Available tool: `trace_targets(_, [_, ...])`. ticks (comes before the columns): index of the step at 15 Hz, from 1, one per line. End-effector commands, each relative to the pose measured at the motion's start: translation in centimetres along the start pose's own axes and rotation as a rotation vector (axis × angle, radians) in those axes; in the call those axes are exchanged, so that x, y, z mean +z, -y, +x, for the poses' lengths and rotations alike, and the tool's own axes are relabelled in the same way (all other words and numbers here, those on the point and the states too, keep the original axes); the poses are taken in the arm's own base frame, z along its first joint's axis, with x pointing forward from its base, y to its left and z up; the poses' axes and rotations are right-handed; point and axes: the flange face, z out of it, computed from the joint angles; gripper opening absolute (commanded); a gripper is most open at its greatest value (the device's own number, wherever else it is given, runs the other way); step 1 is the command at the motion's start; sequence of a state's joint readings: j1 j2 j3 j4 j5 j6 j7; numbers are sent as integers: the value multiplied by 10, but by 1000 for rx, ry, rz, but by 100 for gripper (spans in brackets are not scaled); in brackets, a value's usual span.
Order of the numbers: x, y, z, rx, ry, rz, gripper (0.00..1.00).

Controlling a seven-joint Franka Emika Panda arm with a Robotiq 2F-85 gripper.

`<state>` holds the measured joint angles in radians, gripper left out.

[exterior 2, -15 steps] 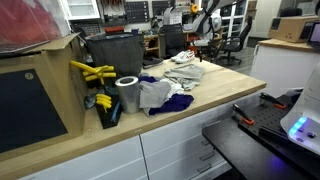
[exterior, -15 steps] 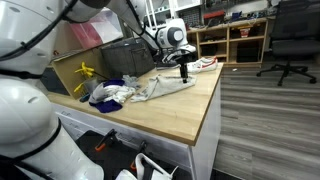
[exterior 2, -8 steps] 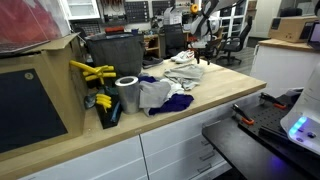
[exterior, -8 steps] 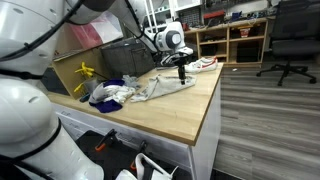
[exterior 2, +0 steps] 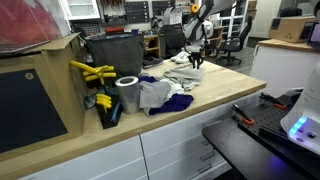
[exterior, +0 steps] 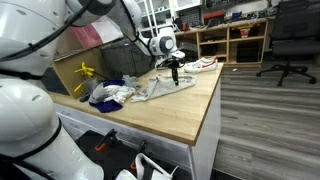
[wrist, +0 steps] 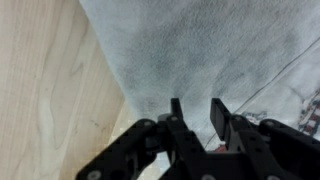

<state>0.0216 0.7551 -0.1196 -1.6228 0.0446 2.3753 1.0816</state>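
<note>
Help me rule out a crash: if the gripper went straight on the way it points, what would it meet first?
Most likely the grey cloth, near its edge: the gripper points down at it, with the wooden table beside it. The gap between them is unclear.

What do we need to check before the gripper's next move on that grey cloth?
1. Gripper over the grey cloth: ok, it sits just inside the cloth's edge.
2. Cloth pinched: cannot tell. In the wrist view a gap shows between the fingers.
3. Cloth free of the pile of clothes: cannot tell. In an exterior view the two seem to meet.
4. Room beside the cloth: ok, the wrist view shows bare table next to its edge.
5. Metal roll away from the gripper: ok, it stands beyond the pile.
</note>
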Motion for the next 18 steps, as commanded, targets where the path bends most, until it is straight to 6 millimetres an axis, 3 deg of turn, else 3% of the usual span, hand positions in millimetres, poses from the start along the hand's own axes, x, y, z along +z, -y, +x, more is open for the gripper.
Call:
trace_targets(1, [-3,-7,-15,-33,13,21,5])
trace_targets(2, [0,-7,-17,-39,10,18,1])
trace_targets(6, [20,-15,-14,-71,-4,1,0])
trace_targets(10, [21,-26,-8,-79,-8,-16,0])
trace_targets(14, [21,-61,12,-86,-25,-61,0])
trace_targets(18, [20,-115,36,-114,-56,-135,0])
